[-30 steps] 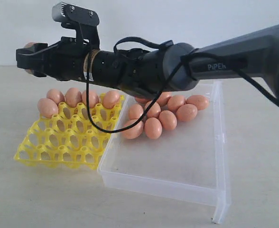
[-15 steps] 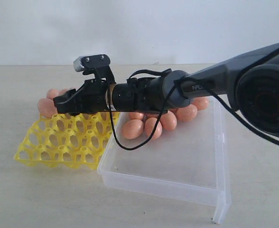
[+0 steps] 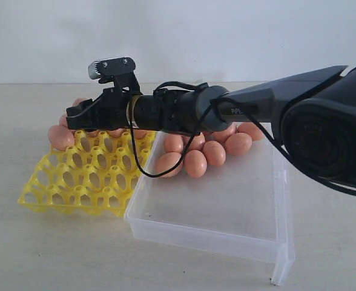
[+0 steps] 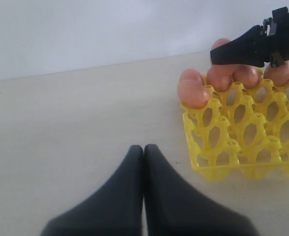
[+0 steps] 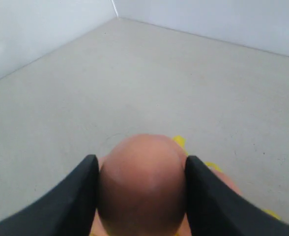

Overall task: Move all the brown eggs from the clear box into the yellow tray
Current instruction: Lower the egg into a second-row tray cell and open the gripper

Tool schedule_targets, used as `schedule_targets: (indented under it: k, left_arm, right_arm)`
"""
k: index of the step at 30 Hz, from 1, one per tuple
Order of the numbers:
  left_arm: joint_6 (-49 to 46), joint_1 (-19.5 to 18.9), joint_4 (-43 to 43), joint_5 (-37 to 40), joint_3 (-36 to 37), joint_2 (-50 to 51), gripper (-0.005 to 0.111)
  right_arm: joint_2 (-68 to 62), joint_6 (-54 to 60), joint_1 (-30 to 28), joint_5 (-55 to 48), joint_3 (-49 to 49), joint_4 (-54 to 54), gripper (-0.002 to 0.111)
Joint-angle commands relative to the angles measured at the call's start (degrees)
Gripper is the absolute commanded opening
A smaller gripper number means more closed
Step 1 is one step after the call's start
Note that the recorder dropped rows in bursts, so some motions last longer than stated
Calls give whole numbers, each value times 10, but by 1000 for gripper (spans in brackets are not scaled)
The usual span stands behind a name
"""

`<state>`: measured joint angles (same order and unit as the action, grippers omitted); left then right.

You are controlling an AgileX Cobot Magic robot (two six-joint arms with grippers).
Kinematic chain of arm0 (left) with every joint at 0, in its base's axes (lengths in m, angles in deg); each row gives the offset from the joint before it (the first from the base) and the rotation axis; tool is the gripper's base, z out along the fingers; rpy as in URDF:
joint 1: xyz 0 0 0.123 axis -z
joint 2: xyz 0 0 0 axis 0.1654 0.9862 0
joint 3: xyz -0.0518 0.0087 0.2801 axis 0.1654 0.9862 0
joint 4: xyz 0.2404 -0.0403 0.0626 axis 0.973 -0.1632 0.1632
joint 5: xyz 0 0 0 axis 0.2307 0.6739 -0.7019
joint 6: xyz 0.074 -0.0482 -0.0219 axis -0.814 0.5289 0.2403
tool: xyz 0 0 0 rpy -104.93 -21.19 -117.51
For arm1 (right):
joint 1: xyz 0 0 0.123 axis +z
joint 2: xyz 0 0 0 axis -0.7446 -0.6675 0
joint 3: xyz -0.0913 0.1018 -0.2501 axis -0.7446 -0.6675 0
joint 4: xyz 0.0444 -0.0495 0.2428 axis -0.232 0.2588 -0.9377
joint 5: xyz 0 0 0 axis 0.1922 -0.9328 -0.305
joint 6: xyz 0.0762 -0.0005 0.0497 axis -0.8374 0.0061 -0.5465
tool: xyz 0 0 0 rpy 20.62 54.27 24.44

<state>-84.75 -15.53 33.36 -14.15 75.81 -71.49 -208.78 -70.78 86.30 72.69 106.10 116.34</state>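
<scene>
Right gripper [image 5: 140, 167]: jaws clamped on one smooth matte orange-brown oval egg [image 5: 142, 189], pads on its widest flanks.
Judged: light, rigid, brittle shell, slick. Minimal squeeze across short axis; lower into cup, no drop.
Bright yellow openwork plastic egg tray [image 3: 57, 195] directly beneath fingertips, seated eggs [image 3: 60, 137] just under them.
Loose eggs [image 3: 195, 162] in transparent shallow plastic box [image 3: 226, 203], back by wrist.
Left gripper [image 4: 143, 150]: fingers pressed together, empty, short of tray.
Right wrist view alone shows the grasp; exterior view shows gripper's height over tray.

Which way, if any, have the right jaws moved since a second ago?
Yes. The right jaws, gripping a brown egg, dropped from high above the yellow tray to just over its far egg row.
</scene>
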Motion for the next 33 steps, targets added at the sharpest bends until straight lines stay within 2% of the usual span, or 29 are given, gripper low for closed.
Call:
schedule_targets:
  k: [1, 5, 16, 19, 22, 24, 26, 33]
  left_arm:
    - [6, -1, -1, -8, 2, -1, -4]
    - [6, -1, -1, -8, 2, -1, -4]
    - [6, -1, -1, -8, 2, -1, -4]
    - [6, -1, -1, -8, 2, -1, -4]
    - [6, -1, -1, -8, 2, -1, -4]
    - [6, -1, -1, -8, 2, -1, -4]
    - [6, -1, -1, -8, 2, -1, -4]
    - [6, -1, -1, -8, 2, -1, -4]
  right_arm:
    - [-21, -8, 13, -15, 7, 13, 0]
    - [-23, 4, 25, -38, 7, 46, 0]
    - [-23, 37, 26, -63, 7, 46, 1]
    - [-23, 51, 26, -62, 7, 46, 14]
    - [-23, 51, 26, -62, 7, 46, 39]
    - [-23, 51, 26, -62, 7, 46, 50]
    - [-21, 51, 26, -62, 7, 44, 54]
    - [-15, 42, 26, -68, 7, 44, 54]
